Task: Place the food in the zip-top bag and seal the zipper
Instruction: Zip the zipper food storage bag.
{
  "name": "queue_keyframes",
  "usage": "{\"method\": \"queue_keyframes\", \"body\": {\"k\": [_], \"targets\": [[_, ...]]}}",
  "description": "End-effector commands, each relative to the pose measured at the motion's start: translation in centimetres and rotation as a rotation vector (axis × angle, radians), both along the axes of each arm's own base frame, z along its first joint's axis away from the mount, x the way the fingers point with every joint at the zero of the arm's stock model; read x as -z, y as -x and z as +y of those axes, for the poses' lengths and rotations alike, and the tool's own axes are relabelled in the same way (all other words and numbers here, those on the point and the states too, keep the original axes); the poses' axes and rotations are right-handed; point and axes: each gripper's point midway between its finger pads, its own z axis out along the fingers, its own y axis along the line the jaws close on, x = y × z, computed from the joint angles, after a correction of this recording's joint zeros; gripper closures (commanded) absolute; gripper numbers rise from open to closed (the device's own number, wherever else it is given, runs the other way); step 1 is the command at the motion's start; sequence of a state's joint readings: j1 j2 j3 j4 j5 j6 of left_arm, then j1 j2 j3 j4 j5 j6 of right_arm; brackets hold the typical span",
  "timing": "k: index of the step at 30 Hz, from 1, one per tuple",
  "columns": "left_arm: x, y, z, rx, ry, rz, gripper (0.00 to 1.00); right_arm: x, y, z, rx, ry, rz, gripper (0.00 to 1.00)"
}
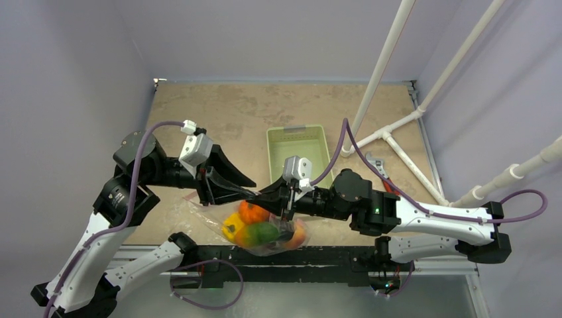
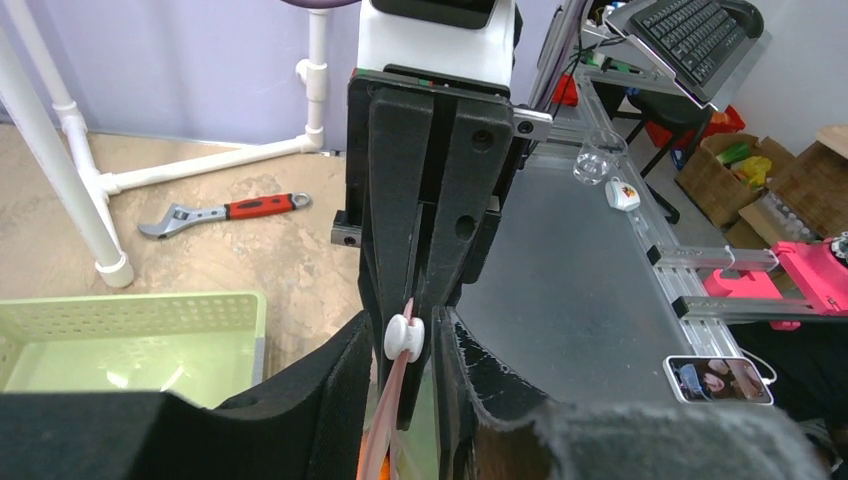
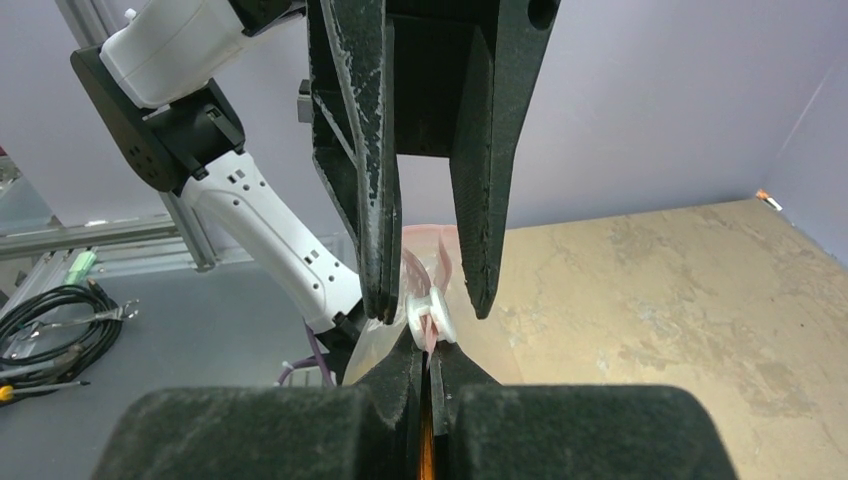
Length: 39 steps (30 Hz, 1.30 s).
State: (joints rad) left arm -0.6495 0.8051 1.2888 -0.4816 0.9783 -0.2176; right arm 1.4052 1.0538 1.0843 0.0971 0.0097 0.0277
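The clear zip-top bag [image 1: 199, 213] hangs between both grippers at the table's near edge. It holds the food: an orange pumpkin [image 1: 252, 211], a yellow pepper [image 1: 232, 226], a green piece [image 1: 266, 232] and a peach [image 1: 297, 236]. My right gripper [image 1: 266, 195] [image 3: 430, 352] is shut on the pink zipper strip [image 3: 428, 238] [image 2: 385, 420], just beside its white slider [image 2: 405, 338] [image 3: 426, 310]. My left gripper [image 1: 248, 192] [image 2: 405, 345] is open, with its fingers either side of the slider. The two grippers meet tip to tip.
The pale green basket [image 1: 298, 150] stands empty behind the grippers. A red-handled wrench [image 1: 379, 167] [image 2: 225, 211] lies to the right, by the white PVC pipe frame [image 1: 388, 136]. The table's front rail [image 1: 278, 255] runs just under the bag.
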Motion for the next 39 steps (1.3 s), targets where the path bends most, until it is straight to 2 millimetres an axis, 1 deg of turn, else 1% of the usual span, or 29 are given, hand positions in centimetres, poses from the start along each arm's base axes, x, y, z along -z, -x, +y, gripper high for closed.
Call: {"method": "queue_keyframes", "body": {"k": [1,12,18,21,22,23,25,32,39], "targets": [[-0.3,0.3,0.0,0.022,0.020,-0.021,0.74,-5.6,0.0,-1.5,0.013,-0.159,-0.011,1.00],[0.2,0.4,0.0,0.021,0.013,-0.010,0.77,-5.7,-0.2,-1.5,0.024,-0.162,0.002,1.00],[0.4,0.3,0.0,0.017,0.009,-0.003,0.80,-5.7,-0.2,-1.4,0.024,-0.162,0.009,1.00],[0.5,0.3,0.0,0.016,0.008,-0.002,0.87,-5.8,-0.1,-1.5,0.023,-0.164,0.009,1.00],[0.5,0.2,0.0,0.014,0.007,-0.001,0.93,-5.8,-0.1,-1.5,0.022,-0.164,0.010,1.00],[0.6,0.1,-0.1,0.010,0.005,0.000,0.96,-5.8,-0.1,-1.6,0.023,-0.167,0.010,1.00],[0.7,0.1,-0.1,0.006,0.003,0.001,1.00,-5.9,-0.1,-1.6,0.023,-0.167,0.010,1.00],[1.1,-0.1,-0.1,-0.004,-0.010,0.010,1.00,-6.4,-0.2,-2.2,0.036,-0.184,0.003,1.00],[1.9,-0.3,0.2,-0.027,-0.038,0.010,1.00,-8.0,-0.5,-3.8,0.062,-0.237,-0.012,1.00]]}}
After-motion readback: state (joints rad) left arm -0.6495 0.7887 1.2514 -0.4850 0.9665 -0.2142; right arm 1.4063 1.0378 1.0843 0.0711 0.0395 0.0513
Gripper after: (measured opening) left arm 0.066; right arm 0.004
